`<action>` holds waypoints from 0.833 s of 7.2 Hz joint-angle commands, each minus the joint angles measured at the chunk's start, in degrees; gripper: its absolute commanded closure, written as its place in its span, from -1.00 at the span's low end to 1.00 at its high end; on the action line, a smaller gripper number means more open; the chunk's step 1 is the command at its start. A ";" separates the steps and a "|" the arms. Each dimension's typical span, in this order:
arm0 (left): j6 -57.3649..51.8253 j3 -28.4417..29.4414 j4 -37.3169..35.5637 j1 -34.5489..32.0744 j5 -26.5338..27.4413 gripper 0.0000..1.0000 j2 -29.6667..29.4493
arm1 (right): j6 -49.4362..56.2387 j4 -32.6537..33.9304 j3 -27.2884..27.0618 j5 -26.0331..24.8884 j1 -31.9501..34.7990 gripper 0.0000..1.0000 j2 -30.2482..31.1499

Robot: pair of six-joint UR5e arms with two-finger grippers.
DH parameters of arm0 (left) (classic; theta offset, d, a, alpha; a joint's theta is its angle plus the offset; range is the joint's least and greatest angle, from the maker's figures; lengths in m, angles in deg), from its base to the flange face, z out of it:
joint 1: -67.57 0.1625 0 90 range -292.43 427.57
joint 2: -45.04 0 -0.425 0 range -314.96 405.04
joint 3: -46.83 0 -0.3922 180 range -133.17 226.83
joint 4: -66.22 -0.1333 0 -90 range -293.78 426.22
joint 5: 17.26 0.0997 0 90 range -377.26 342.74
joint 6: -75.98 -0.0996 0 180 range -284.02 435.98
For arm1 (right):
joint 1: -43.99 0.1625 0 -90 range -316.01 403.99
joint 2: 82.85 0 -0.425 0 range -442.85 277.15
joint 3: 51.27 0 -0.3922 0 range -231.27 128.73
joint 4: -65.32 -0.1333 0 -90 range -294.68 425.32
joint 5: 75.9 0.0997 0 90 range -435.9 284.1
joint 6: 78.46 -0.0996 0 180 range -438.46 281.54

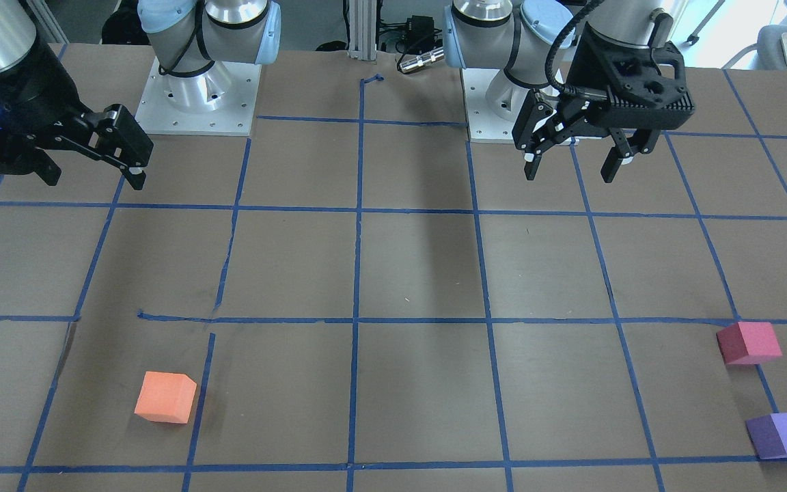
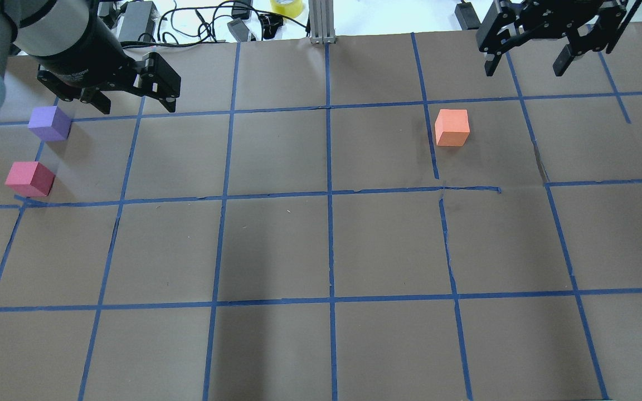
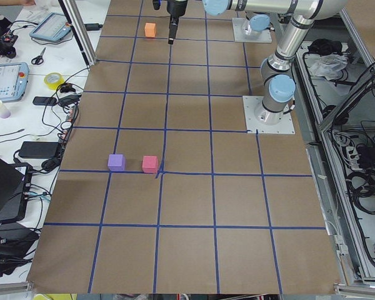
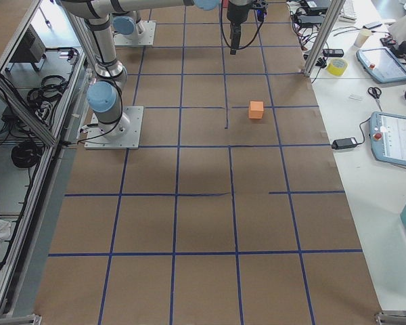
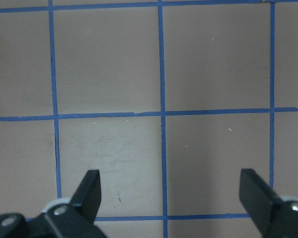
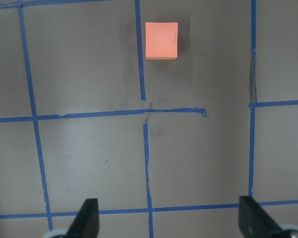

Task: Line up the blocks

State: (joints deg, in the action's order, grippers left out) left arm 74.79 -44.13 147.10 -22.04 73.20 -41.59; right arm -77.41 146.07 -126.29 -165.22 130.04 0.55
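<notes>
The orange block [image 2: 452, 127] sits on the table's right half; it also shows in the front view [image 1: 165, 397] and at the top of the right wrist view [image 6: 161, 40]. The reddish-pink block [image 2: 29, 179] and the purple block [image 2: 49, 123] sit close together at the far left edge, also in the front view, pink [image 1: 749, 342] and purple [image 1: 783, 435]. My left gripper [image 2: 134, 104] hangs open and empty above the table, right of the purple block. My right gripper [image 2: 527, 65] hangs open and empty, nearer to me and right of the orange block. The left wrist view [image 5: 171, 193] shows only bare table between open fingers.
The brown table [image 2: 321, 250] carries a grid of blue tape lines. Cables, a yellow tape roll [image 2: 286, 6] and a metal post [image 2: 321, 22] lie past its far edge. Both arm bases [image 1: 199, 96] stand at the robot's side.
</notes>
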 commanded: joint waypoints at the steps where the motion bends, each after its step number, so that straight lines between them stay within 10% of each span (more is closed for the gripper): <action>1: 0.22 0.09 -0.20 -0.03 -0.11 -1.00 -0.03 | 0.00 0.02 0.05 0.03 0.00 -1.00 0.00; 6: 0.04 0.09 -0.20 -0.03 -0.03 -1.00 0.14 | -0.09 0.02 -0.64 0.11 0.09 -1.00 -0.44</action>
State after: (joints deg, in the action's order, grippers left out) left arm 74.84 -44.05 146.90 -22.07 73.11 -41.48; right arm -77.36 146.06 -126.52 -165.18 130.06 0.10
